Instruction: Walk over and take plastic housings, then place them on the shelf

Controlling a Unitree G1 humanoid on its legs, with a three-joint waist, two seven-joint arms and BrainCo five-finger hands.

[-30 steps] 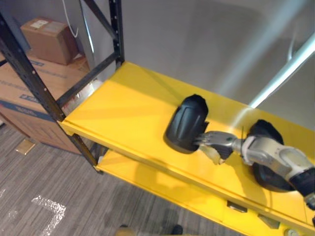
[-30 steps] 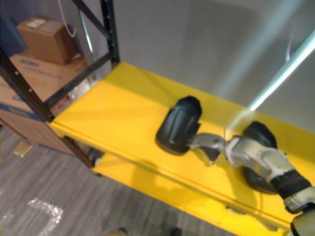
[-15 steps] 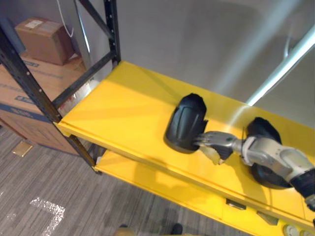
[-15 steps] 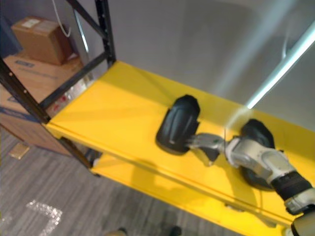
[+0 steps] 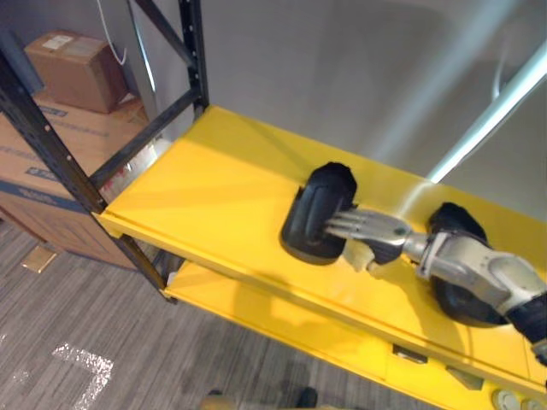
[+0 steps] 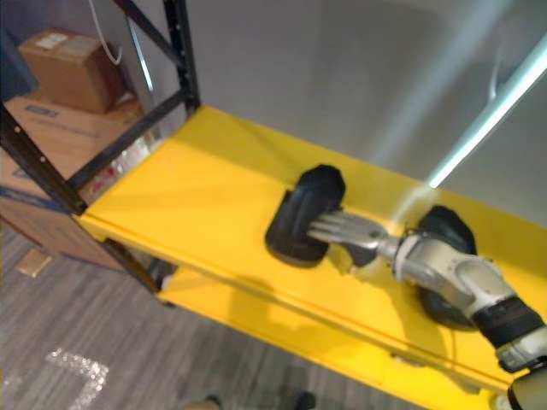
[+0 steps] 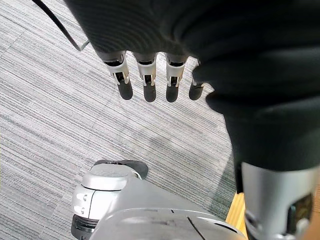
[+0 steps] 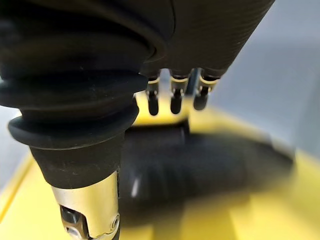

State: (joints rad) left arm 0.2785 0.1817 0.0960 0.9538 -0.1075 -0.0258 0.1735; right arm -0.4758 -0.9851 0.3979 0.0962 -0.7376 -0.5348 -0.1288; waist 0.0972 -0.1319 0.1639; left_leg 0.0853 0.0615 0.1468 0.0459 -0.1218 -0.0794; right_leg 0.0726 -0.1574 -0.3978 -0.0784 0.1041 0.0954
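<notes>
Two black plastic housings lie on the yellow shelf. The left housing rests near the middle of the top board. My right hand is open, its straight fingers reaching over this housing's right side, with the thumb hanging below. The right wrist view shows the same housing just past the dark fingertips. The second housing lies farther right, partly behind my right forearm. My left hand hangs open over the carpet, holding nothing.
Black steel uprights and braces frame the shelf's left end. Cardboard boxes are stacked beyond them at the left. A lower yellow board sits beneath the top one. A shiny metal pole slants at the back right against the grey wall.
My right hand's fingers have straightened and risen from the left housing's right edge to lie over its top. That housing has shifted slightly left.
</notes>
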